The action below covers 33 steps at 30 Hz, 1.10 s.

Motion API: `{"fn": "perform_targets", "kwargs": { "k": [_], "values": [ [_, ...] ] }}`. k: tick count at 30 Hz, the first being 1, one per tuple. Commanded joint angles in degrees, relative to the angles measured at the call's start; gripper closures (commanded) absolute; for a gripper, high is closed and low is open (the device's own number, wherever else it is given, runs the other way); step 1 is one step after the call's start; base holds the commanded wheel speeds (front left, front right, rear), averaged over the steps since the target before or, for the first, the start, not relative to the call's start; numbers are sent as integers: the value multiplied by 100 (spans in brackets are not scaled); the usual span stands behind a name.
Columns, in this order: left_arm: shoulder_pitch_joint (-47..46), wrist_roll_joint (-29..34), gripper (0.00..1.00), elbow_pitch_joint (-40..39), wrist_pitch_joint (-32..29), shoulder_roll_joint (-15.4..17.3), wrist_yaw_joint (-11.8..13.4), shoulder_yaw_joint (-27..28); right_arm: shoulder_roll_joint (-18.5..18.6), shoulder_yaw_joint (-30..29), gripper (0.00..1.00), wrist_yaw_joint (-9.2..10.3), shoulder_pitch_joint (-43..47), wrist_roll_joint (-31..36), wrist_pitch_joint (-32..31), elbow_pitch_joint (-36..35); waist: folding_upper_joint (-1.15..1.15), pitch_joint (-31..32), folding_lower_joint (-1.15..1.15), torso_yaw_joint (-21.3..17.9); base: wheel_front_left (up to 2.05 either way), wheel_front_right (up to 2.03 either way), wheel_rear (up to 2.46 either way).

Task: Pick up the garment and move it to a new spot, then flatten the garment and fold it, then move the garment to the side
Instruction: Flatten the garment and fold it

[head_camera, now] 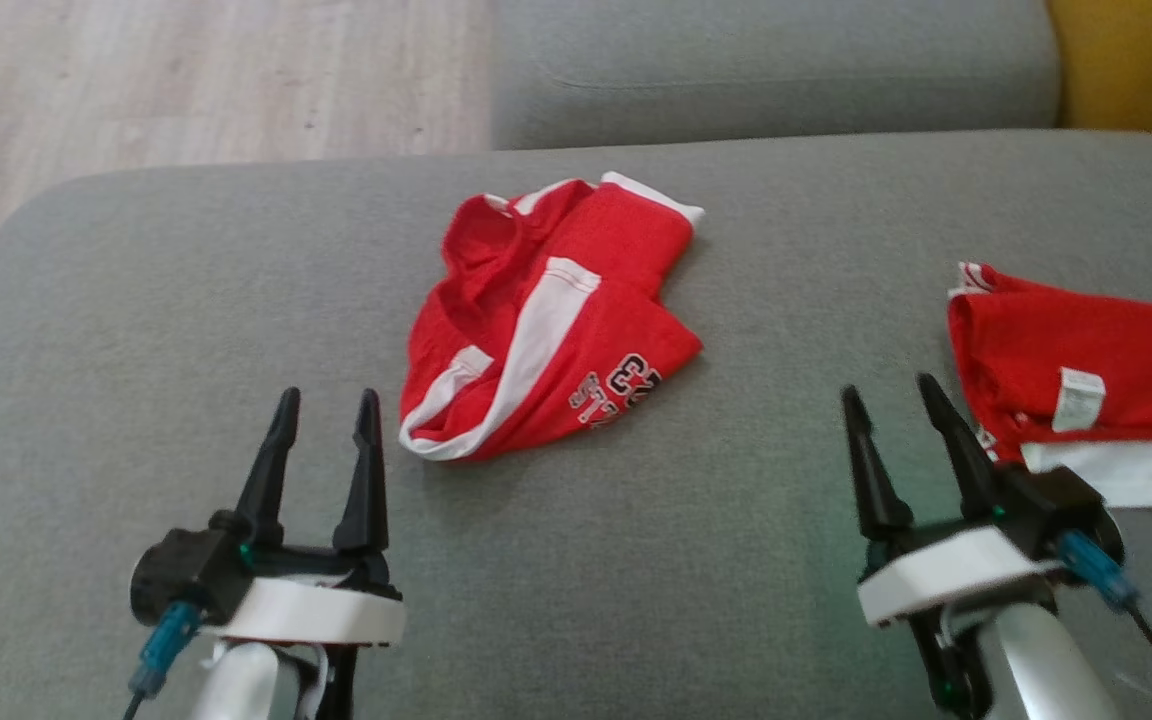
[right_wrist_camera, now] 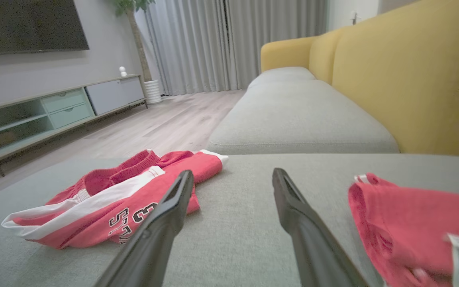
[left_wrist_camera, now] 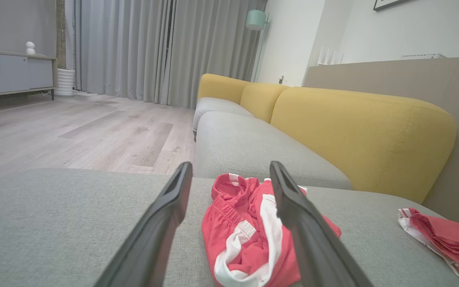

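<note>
A crumpled red garment (head_camera: 546,330) with white stripes and dark lettering lies near the middle of the grey sofa seat (head_camera: 636,560), in a loose heap. A second garment (head_camera: 1076,350), also red with white trim, lies flatter at the seat's right side, a white label showing. The left gripper (head_camera: 328,400) hovers low over the seat, to the near left of the heap, its fingers apart and holding nothing. The right gripper (head_camera: 888,388) sits just beside the second garment's near edge, its fingers likewise spread and empty. A yellow backrest (left_wrist_camera: 353,131) stands at the far right, with wood floor (head_camera: 186,80) at the far left.
</note>
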<state>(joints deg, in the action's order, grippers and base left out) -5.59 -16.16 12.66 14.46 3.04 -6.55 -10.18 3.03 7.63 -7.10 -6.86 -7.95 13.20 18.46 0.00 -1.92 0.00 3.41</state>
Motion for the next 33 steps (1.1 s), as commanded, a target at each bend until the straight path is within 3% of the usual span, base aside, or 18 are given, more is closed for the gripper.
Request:
{"fn": "perform_targets", "kwargs": {
  "k": [1, 10, 17, 25, 33],
  "values": [
    [-235, -4, 0, -220, 53, 10, 8, 265, -11, 73, 0, -39, -46, -181, 100, -313, 0, -73, 0, -110, 0, 0, 0],
    [-272, 31, 0, -228, 53, -2, -33, 392, -14, 32, 0, -39, -86, -310, 73, -519, 0, -181, 0, -179, 0, 0, 0],
    [-459, 92, 0, -188, 53, -9, -61, 192, -14, 133, 0, -39, -786, -48, -506, -389, 0, -525, 0, 150, 0, 0, 0],
    [-822, -58, 0, -120, 54, -14, -78, -77, -9, 572, 0, -39, -2239, 93, -1554, 562, 0, -1065, 0, 732, 0, 0, 0],
    [-1048, -297, 0, -89, 54, -15, -57, -357, 234, 1161, 0, -39, -3268, -205, -1890, 1680, 0, -1363, 0, 1207, 0, 0, 0]
  ]
}}
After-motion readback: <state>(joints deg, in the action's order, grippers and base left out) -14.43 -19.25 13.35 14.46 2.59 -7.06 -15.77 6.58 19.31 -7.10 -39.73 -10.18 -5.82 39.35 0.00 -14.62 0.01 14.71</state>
